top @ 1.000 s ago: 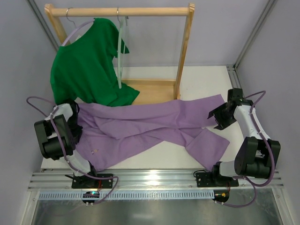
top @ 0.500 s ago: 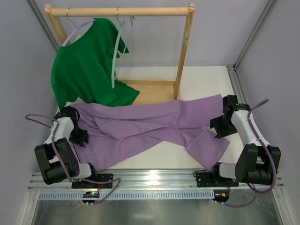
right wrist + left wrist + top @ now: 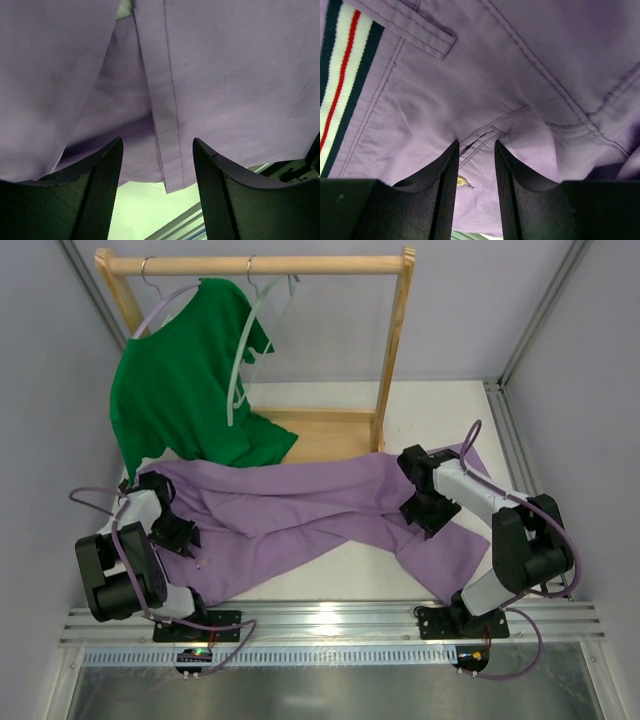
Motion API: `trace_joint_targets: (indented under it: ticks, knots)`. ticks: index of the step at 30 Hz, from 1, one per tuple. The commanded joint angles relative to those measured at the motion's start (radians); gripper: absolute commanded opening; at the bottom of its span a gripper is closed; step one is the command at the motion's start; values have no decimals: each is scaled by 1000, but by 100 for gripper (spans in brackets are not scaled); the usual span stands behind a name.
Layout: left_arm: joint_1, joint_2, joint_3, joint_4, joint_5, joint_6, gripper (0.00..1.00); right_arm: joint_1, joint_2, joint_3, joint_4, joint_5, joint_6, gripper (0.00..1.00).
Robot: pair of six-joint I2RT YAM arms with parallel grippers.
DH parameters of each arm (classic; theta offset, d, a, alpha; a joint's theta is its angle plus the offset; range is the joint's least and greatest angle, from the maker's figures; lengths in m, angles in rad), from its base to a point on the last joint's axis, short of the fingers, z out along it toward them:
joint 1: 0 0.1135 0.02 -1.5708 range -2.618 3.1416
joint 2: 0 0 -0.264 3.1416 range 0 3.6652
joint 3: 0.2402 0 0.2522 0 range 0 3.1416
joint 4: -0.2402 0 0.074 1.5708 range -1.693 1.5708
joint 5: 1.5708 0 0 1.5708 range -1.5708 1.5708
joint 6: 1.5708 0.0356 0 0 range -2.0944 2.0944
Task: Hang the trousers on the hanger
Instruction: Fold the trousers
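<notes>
Trousers (image 3: 330,510) are lying flat on the worktop (image 3: 440,410). Their long axis is running left to right across both arms' reach. The waist end is sitting at the left, and the two legs are crossing and fanning out to the right. One leg end is drooping over the near edge.

Left end effector (image 3: 180,532) is sitting on the waist end. In the left wrist view the left end effector (image 3: 475,145) is hovering right on the fabric by a pocket seam, with a button (image 3: 461,181) and the striped band (image 3: 345,75) showing. Its fingers are standing a narrow gap apart, and nothing is clearly being pinched.

Right end effector (image 3: 425,512) is sitting over the legs where they are crossing. In its wrist view the right end effector (image 3: 157,145) is spread wide above a stitched leg edge and is gripping nothing.

Hanger (image 3: 242,360) is hanging by its hook from the middle of the wooden rail (image 3: 300,262). It is tilting and lying just beside the green shirt (image 3: 180,380), up off the worktop.

So the hanger is lying beyond and above the waist end, well apart from the leg ends, and the left arm is the nearer one. Judgement: both arms are setting up grips at opposite ends. The fabric is going to need lifting and carrying far-left towards the rail, with the right arm travelling further.
</notes>
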Motion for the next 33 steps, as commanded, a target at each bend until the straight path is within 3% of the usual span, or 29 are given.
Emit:
trace_joint_targets:
  ticks: [1,7,9,10,11,18,24,30,33]
  knots:
    - [-2,16,-25,54,33,-4,35,36,-10,-19,-22,82,62,61]
    - [-2,78,-39,80,33,9,34,76,46,-58,-2,80,82,60]
    - [-2,72,-43,83,21,9,34,76,53,-75,7,83,88,54]
    - [-2,70,-42,85,7,7,34,74,52,-78,16,88,88,51]
    - [-3,70,-42,80,3,6,34,76,49,-74,13,99,96,40]
    - [-2,105,-5,54,-74,0,34,13,-34,15,-126,266,113,4]
    - [27,155,45,19,-155,9,34,-113,-223,106,-249,415,95,4]
    - [73,208,93,13,-272,42,35,-303,-361,110,-275,519,69,4]
    - [105,222,102,16,-249,44,35,-452,-404,129,-264,530,26,4]
